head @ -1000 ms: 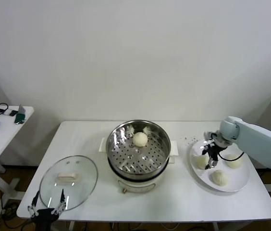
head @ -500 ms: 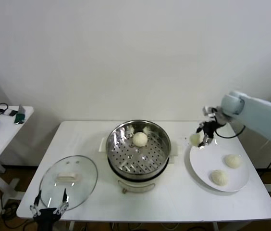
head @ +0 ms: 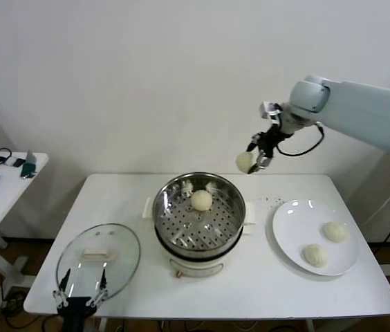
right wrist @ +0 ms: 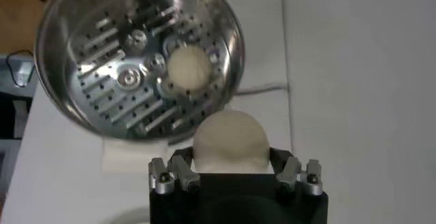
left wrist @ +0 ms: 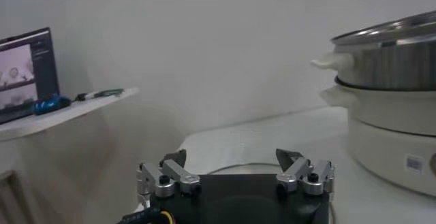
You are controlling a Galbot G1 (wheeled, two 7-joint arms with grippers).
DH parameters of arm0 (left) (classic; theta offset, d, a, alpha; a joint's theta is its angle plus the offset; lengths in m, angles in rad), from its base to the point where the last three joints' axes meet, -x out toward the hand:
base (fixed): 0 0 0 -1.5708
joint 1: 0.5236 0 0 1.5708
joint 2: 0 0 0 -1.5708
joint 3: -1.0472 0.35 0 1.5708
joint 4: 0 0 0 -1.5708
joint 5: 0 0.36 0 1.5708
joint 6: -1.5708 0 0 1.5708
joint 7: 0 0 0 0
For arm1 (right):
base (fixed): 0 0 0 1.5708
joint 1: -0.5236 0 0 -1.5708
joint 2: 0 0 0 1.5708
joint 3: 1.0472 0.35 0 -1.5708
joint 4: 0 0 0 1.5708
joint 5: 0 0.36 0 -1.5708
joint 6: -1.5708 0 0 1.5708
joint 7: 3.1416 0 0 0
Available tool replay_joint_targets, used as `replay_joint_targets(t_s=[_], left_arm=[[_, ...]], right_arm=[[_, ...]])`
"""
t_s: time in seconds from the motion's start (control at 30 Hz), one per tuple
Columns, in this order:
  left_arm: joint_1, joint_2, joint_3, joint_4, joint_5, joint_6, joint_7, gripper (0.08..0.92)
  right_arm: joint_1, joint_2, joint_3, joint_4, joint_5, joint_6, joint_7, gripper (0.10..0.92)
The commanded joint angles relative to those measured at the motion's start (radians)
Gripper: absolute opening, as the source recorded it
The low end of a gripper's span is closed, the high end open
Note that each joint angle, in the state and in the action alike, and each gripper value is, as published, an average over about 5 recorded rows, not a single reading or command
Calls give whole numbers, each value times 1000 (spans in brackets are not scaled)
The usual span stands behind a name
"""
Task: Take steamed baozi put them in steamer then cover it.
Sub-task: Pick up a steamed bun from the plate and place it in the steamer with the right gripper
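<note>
My right gripper [head: 254, 160] is shut on a cream-white baozi [head: 244, 161] and holds it high in the air, above the steamer's right rim. In the right wrist view the held baozi [right wrist: 229, 141] sits between the fingers, below and right of the steamer [right wrist: 139, 52]. The shiny steel steamer [head: 221, 187] stands mid-table on its cream pot base with one baozi [head: 202, 200] inside. Two baozi [head: 333, 231] [head: 315, 255] lie on the white plate [head: 288, 228]. The glass cover [head: 99, 261] lies flat at the front left. My left gripper [head: 81, 295] is open, low at the table's front edge by the cover.
A small side table [head: 1, 190] with a mouse and small items stands at the far left. A white wall is behind the table. Small dark specks lie on the table near the plate's far edge.
My right gripper has lifted a baozi off the plate and carried it up and left toward the steamer. The left gripper has shifted slightly right near the cover.
</note>
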Motion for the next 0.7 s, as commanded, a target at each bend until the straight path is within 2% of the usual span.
replay_joint_targets(t_s=[0.03,0.33,0.7], left_arm=[[-7,14,21,3,13,0,1,823],[-12,19,21,8,15,0,2,823],[-17,19,18,20,9,-2,1,823]], right_arm=[[25,205,-55,52,133,-43,62,729],[-83,335,-48,5,112,-52,81,729],[-188,366,-48,-8,44,-58,96,729]])
